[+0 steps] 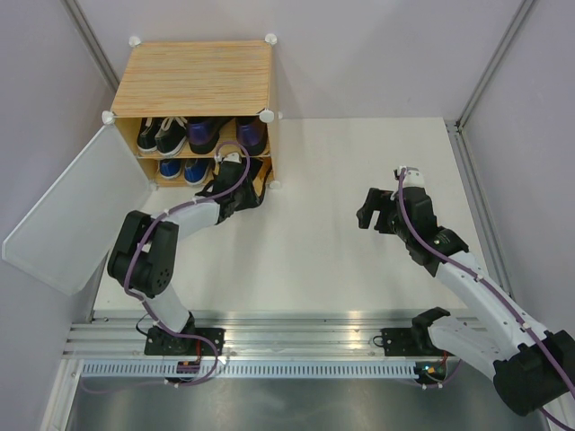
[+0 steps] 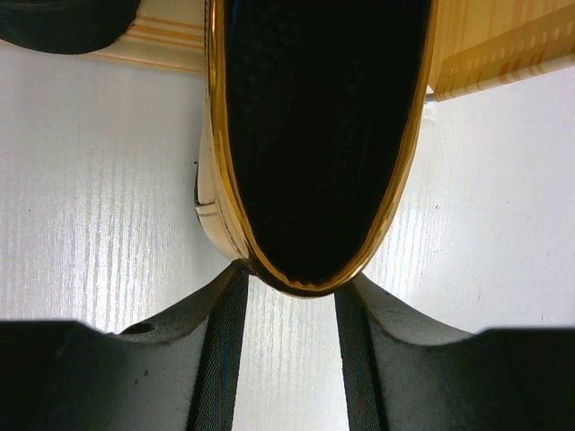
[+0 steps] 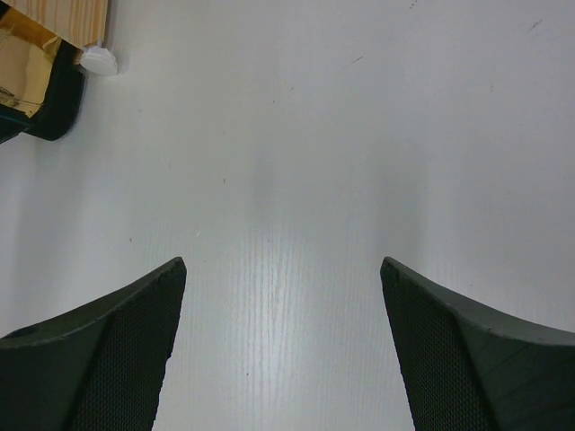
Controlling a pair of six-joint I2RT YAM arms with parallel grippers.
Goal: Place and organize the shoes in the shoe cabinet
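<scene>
The shoe cabinet (image 1: 193,76) stands at the back left with its door (image 1: 72,215) swung open. Black sneakers (image 1: 160,135) and purple heels (image 1: 229,135) sit on its upper shelf, blue sneakers (image 1: 180,168) on the lower one. My left gripper (image 1: 235,178) reaches into the right side of the lower shelf. In the left wrist view, that gripper (image 2: 292,274) is part open around the back end of a gold heel (image 2: 214,215), whose toe points into the cabinet (image 2: 485,45). My right gripper (image 1: 373,211) (image 3: 283,269) hovers open over bare table, holding nothing.
The open door panel juts toward the table's left front. A dark shoe (image 2: 63,22) lies left of the gold heel on the lower shelf. A white corner connector (image 3: 99,61) marks the cabinet's near right foot. Grey walls close in the table (image 1: 359,260).
</scene>
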